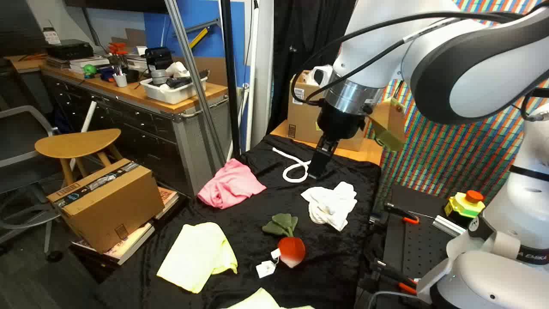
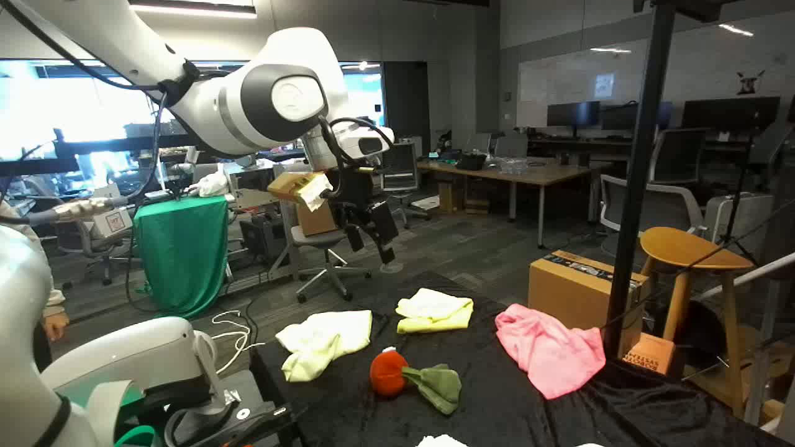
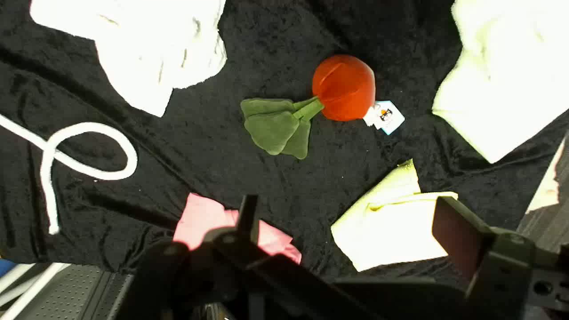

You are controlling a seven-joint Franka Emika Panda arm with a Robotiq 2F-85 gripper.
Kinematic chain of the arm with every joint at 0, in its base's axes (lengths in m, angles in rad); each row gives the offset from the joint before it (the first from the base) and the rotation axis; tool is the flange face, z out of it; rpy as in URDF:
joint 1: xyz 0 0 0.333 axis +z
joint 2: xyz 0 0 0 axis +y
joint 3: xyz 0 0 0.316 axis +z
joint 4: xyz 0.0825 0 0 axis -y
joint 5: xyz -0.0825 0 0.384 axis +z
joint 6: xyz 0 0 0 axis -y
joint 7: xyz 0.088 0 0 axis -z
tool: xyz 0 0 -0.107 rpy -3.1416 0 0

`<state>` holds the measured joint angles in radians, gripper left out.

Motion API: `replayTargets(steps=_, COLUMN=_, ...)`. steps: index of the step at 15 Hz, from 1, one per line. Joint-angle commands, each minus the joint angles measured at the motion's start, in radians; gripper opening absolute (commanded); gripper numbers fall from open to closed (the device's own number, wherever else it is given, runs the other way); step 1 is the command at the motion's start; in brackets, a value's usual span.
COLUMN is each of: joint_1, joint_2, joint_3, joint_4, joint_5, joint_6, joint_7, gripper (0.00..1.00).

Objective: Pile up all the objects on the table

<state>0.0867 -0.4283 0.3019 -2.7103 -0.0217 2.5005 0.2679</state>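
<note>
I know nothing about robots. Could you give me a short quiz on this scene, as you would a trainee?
1. Which thing crosses over itself in a loop: (a) the stool, (b) the white rope, (c) the paper tag?
2. True or false: the pincer is open and holds nothing.
3. Has any piling up on the black-topped table begun? How can you tell?

Key
1: b
2: true
3: Seemingly not: the pink cloth, the white cloth, the red plush vegetable and the white rope lie apart, none stacked on another.
</note>
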Motion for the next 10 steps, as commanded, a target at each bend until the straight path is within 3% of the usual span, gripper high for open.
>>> replayTargets(steps=1, joint_1=0.017, joint_2=0.001, joint_3=-0.018, joint_4=0.004, joint_5=-0.012, joint_6=-0.002, joint_7=0.008, gripper=1.00)
replayTargets(steps=6, joint_1=0.003, joint_2=0.021, joint_3=-0.017, joint_4=0.029, joint_5=-0.045, joint_6=-0.008, joint_7=-0.002, gripper=1.00)
replayTargets(steps=10, joint_1=-0.028, joint_2=0.097, joint_3=-0.011, joint_4=0.123, joint_5=-0.146, joint_6=-0.021, joint_7=-0.014, gripper=1.00)
